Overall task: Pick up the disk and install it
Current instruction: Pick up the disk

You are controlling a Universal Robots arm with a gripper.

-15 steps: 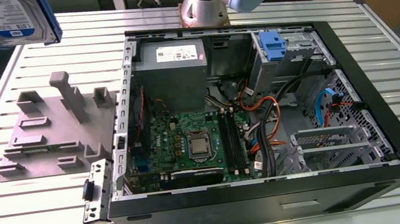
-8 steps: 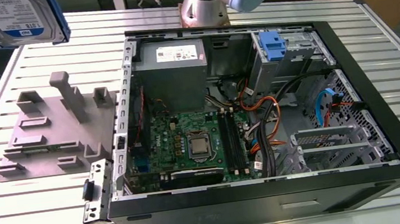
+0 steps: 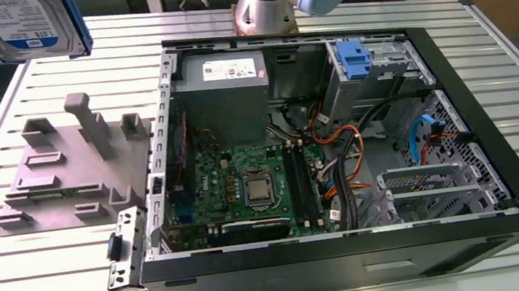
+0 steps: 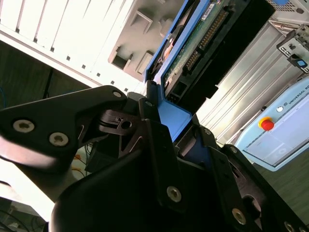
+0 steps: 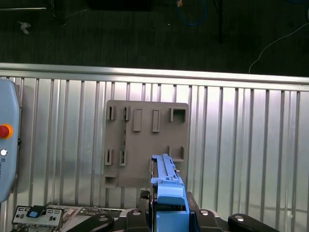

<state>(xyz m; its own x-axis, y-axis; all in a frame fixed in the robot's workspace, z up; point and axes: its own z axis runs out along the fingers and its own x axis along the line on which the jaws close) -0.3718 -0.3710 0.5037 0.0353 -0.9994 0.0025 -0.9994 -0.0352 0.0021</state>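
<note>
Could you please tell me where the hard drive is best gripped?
Probably by its blue end rail, approached end-on, as the end effector holds it now: the hard drive is thin and flat, so jaws closing across its faces get broad contact.

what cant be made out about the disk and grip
- The disk: exterior view, top cut off by the picture's edge.
- Gripper: second wrist view, its black body hides most of its hold on the disk.
- Blue caddy clip: exterior view, hides what lies behind it.

This is looking like a robotics lab: an opened black computer tower (image 3: 350, 252) is lying on a ribbed aluminium worktable (image 3: 480, 17), and a pale control pendant with a red button (image 4: 285, 130) is resting there too.
</note>
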